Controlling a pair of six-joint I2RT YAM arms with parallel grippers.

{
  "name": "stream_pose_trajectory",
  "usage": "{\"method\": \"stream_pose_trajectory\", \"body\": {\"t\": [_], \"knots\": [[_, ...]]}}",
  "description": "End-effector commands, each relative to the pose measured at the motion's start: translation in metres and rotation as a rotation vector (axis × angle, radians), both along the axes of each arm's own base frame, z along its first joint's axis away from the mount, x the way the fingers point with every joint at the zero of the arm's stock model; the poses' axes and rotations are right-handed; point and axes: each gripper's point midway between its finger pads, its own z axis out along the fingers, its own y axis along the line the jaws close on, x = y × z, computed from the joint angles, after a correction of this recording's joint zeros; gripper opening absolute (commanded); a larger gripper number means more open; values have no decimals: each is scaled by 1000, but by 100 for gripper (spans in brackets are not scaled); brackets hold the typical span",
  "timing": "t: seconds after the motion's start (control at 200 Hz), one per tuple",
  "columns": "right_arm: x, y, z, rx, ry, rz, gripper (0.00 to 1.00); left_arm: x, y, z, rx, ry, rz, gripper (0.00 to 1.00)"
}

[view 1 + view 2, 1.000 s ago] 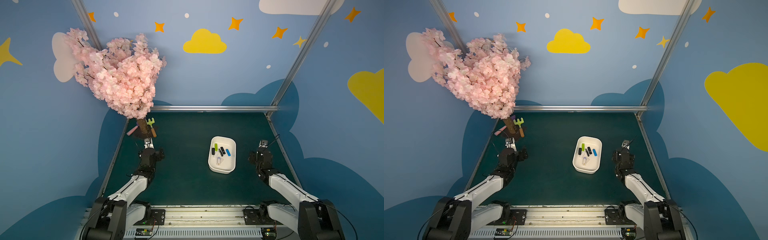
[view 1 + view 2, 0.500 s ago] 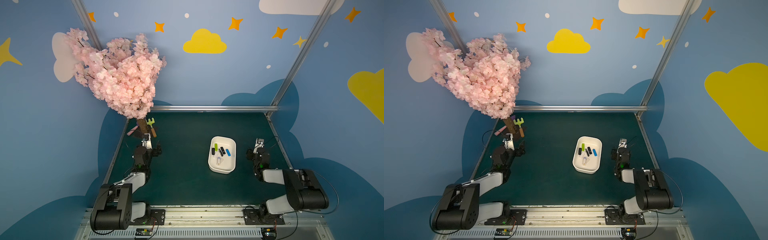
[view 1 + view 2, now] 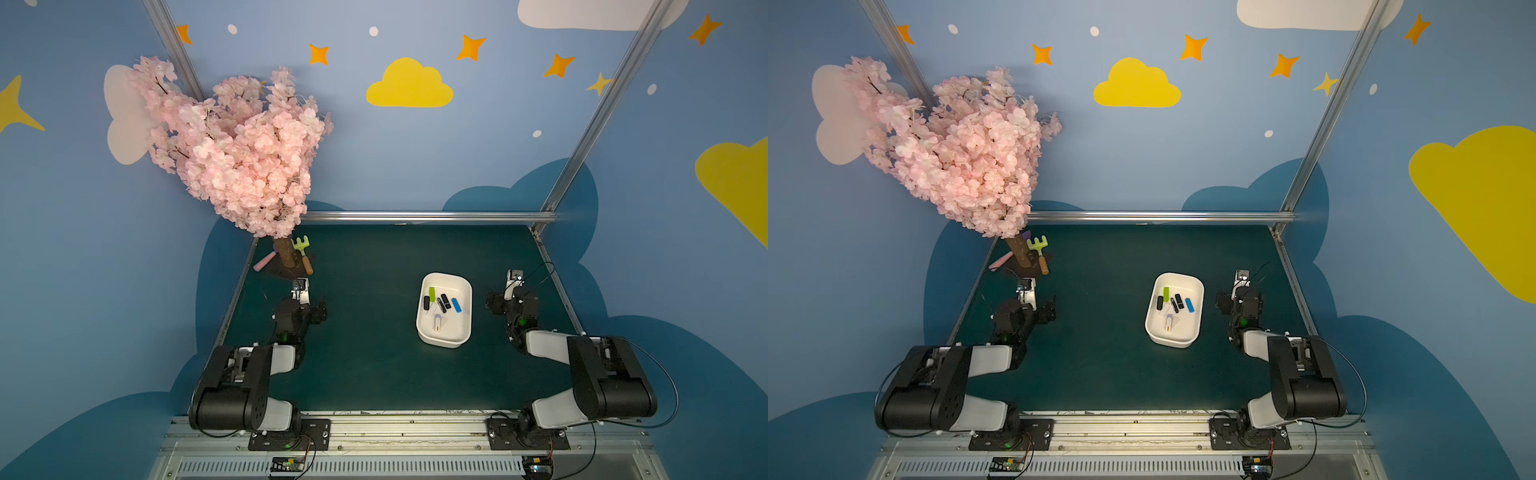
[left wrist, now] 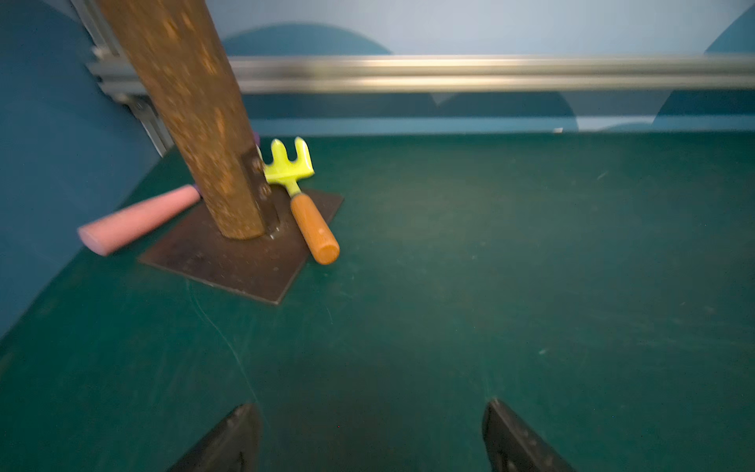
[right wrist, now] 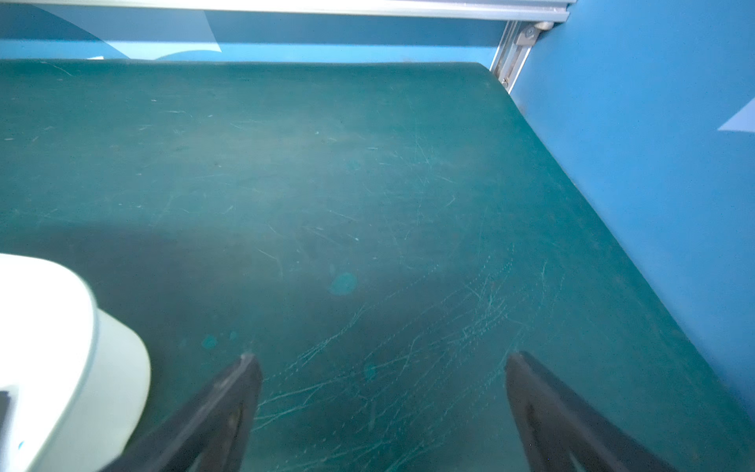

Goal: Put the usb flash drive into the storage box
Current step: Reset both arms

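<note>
Dark green matting covers the surface [image 3: 365, 374], and the wrist views show it scuffed and scratched. Right of centre on it sits the storage box [image 3: 440, 341], a shallow white plastic tub with rounded corners. Both top views show usb flash drives lying loose on its floor: a green one [image 3: 432, 294], a blue one [image 3: 456, 305], a white one [image 3: 437, 323] and several black ones [image 3: 426, 302].

The right wrist view catches only 1 rounded corner of the storage box [image 5: 81, 347]. Near the box, over bare mat, the right claw [image 5: 380, 357] has its jaws wide apart with nothing between them. The left claw [image 4: 371, 408], well apart from the box on the opposite side, is likewise spread and empty.

Only the left wrist view gives a close look at the far corner. A rough brown trunk [image 4: 192, 114] stands on a flat dark metal plate [image 4: 241, 265]. A toy rake [image 4: 302, 196] with lime-green tines and an orange handle is propped against the trunk, and a pink tapered stick [image 4: 139, 220] lies beside it. The top views add the pink blossom [image 3: 232, 149] above and blue walls painted with clouds and stars.
</note>
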Motion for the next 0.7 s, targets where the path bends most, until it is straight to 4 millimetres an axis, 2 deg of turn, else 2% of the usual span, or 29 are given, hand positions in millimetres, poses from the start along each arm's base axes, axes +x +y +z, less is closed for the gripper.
{"method": "stream_pose_trajectory", "body": {"t": [0.0, 0.03, 0.065, 0.125, 0.205, 0.25, 0.696], "knots": [[0, 2, 1, 12, 15, 17, 98, 12, -9, 10, 4, -62, -57, 93], [1, 2, 1, 14, 14, 18, 98, 10, -10, 9, 2, -59, -60, 94], [0, 2, 1, 15, 16, 20, 98, 8, -11, 10, 4, -58, -68, 100], [0, 2, 1, 16, 16, 21, 98, 12, -9, 9, 0, -46, -61, 100], [0, 2, 0, 15, 16, 20, 98, 22, 4, 6, -68, 20, -35, 100], [0, 2, 0, 15, 17, 20, 98, 20, 4, 7, -109, 1, -62, 100], [0, 2, 1, 15, 17, 19, 98, 19, 1, 6, -76, 7, -52, 100]]}}
